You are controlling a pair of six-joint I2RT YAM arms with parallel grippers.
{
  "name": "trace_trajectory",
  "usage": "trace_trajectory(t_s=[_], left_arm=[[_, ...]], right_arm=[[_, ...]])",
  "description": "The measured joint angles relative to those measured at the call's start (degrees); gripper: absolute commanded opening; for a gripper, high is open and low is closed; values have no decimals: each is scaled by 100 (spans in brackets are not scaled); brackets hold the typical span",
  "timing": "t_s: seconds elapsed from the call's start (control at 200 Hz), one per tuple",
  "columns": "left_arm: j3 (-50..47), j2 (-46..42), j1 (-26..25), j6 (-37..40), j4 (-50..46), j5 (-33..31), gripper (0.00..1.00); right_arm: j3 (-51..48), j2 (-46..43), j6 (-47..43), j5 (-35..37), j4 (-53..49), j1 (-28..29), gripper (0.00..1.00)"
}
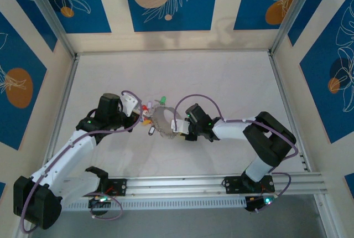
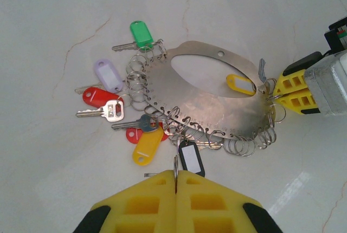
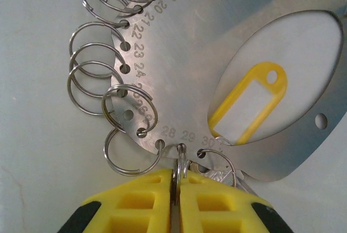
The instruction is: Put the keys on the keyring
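- The left gripper (image 2: 176, 179) pinches a small ring (image 2: 175, 162) in the air, off the keyring (image 2: 206, 111) (a flat metal plate).
- The right gripper (image 3: 174, 181) pinches the ring at hole 29 (image 3: 179, 160).
- The keys (image 2: 103, 112) lie beside it on the worktop (image 2: 54, 16).

Stamped numbers run along the holed edge of the keyring (image 3: 217, 32), a flat grey metal plate, with one number beside each hole. 18, 19, 20, 21, 22, 23 and 24 read clearly, then 28, 29 and 30. Those between 24 and 28 lie under split rings (image 3: 130, 108) and cannot be read. In the left wrist view the stamps are too small to read.
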Motion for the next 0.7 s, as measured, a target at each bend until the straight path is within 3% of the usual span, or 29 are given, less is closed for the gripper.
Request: trace_trajectory(t_s=[0.09,0.27,0.515,0.7], left_arm=[[0,0,0,0,0,0,0],[0,0,0,0,0,0,0],[0,0,0,0,2,2,0],[-7,-7,0,-2,96,205,0]], right_arm=[[-7,-2,0,24,13,0,12],[-142,-70,9,46,179,0,0],[-326,-164,-118,11,389,0,0],[-732,-741,-400,-313,483,26,0]])
